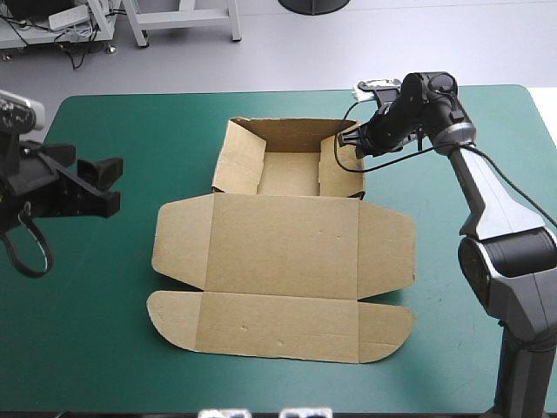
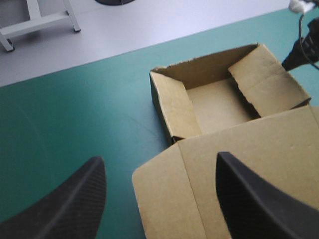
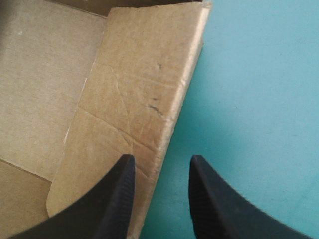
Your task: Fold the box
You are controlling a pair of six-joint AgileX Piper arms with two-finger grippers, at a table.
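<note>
The brown box [image 1: 283, 252] sits on the teal-green cover [image 1: 113, 296], lid flat. The right gripper [image 1: 341, 139], fingers apart, hangs over its right wall, maybe to pinch it; the left gripper [image 1: 100, 185] hangs left of it, wide open

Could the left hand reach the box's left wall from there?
Probably yes: the left hand is open, and only bare teal-green cover lies between it and the box's left wall.

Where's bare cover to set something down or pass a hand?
Widest: the near-left corner of the cover, between the left gripper and the box. Also the strip right of the box, up to the right arm, and the far-left corner. Crowded at the box's far right wall, where the right gripper sits open over it.
</note>
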